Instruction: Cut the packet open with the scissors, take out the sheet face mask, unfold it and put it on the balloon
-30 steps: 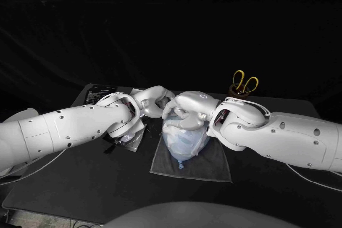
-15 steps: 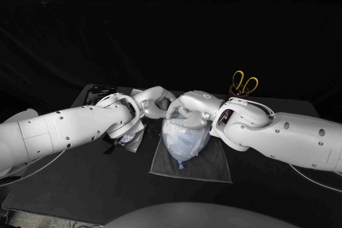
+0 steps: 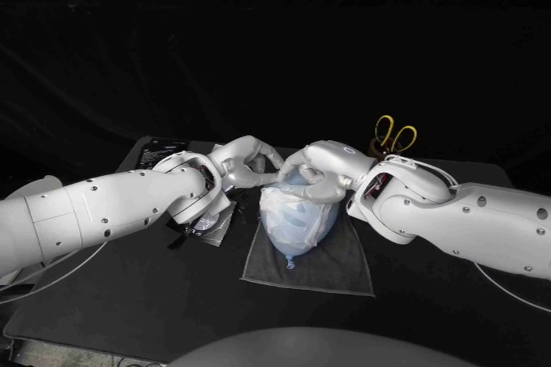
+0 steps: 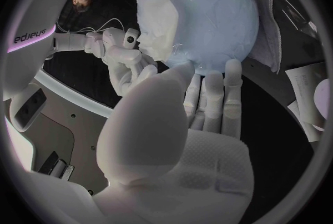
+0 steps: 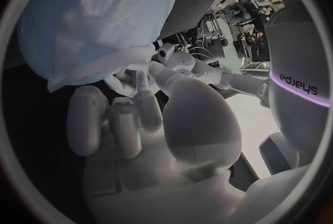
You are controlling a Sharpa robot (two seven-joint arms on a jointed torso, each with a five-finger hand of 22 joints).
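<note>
Sheet mask (image 4: pixel 161 13): white, unfolded, draped over the balloon (image 4: pixel 215 13). It covers one side of the balloon, and its crumpled edge reaches the balloon's far end, where both hands meet.

Balloon: pale blue. It lies on its side on a grey cloth (image 3: pixel 310 267) in the middle of the tabletop (image 3: pixel 138 303), with its knot towards the near edge.

Left hand (image 3: pixel 247 164): at the balloon's far end, on the left side. In the left wrist view its fingers (image 4: pixel 211 96) lie straight and side by side, their tips against the bare blue surface just beside the mask's edge. The thumb is raised in front of them. Whether the hand pinches the mask cannot be told.

Right hand (image 3: pixel 312 180): at the balloon's far end, on the right side, resting over the top of the balloon. In the right wrist view its fingers (image 5: pixel 118 124) reach up to the mask's hanging edge, slightly apart. Whether they grip that edge cannot be told.

Packet (image 3: pixel 210 222): flat on the tabletop just left of the cloth, partly under the left forearm.

Scissors (image 3: pixel 396 133): yellow handles up, standing in a dark holder (image 3: pixel 379 146) near the far right edge, well apart from the balloon.
</note>
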